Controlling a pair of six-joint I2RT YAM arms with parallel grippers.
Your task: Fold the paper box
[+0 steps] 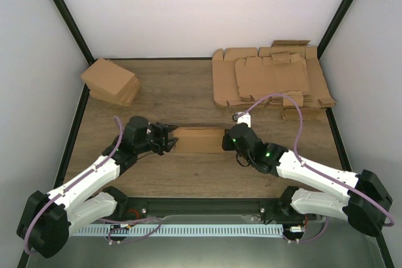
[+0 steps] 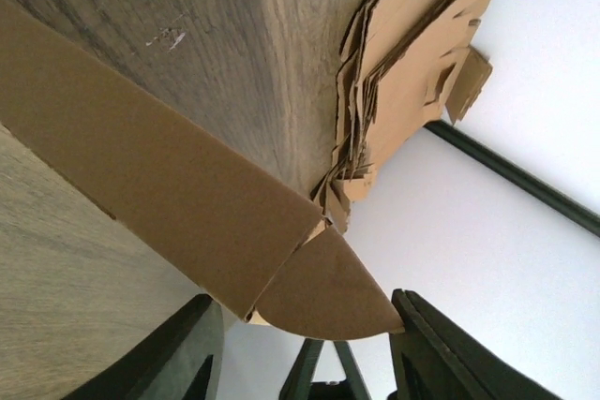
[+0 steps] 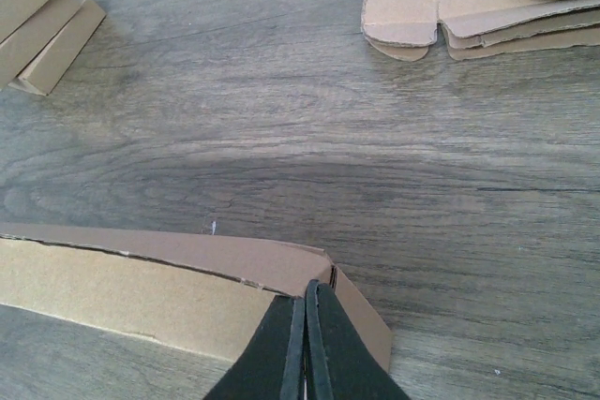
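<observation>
Overhead, the paper box (image 1: 200, 140) lies between the arms; close up, right gripper (image 3: 306, 292) is pinched shut, left gripper (image 2: 305, 302) straddles its flap, grip unclear.

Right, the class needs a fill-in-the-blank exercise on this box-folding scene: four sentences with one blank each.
1. The paper box lies between the two arms' ____.
2. The right gripper has its jaws ____.
3. The pile of flat cardboard sheets lies at the back on the ____.
4. The pile of folded cartons lies at the back on the ____.
Missing words: grippers; shut; right; left.
</observation>
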